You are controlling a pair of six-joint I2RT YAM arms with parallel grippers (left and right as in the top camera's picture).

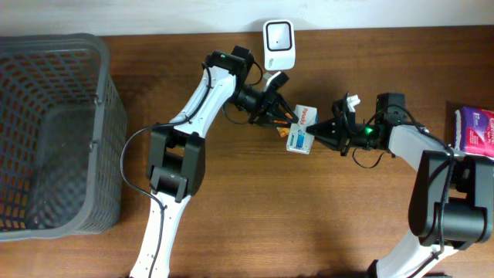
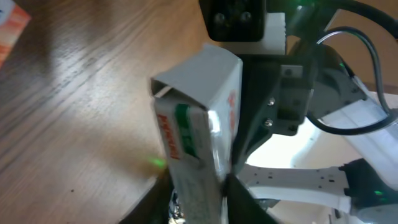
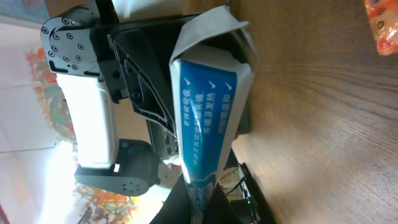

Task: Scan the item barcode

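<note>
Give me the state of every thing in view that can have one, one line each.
box: gripped from both sides, end flap open.
left end effector: shut on the box.
right end effector: shut on the box.
scanner: unheld, at the table's far edge.
basket: upright, open-topped.
pink packet: lying on the table, untouched.

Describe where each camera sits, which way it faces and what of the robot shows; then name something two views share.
Overhead: above the table, facing straight down; left arm, right arm, basket, scanner show.
Left wrist: on the left arm, looking along the left tool at the carton, right arm behind; own fingers low.
Right wrist: on the right arm, looking along the right tool at the carton, left arm behind; own fingers low.
Shared: both wrist views show the carton, opposite faces.
</note>
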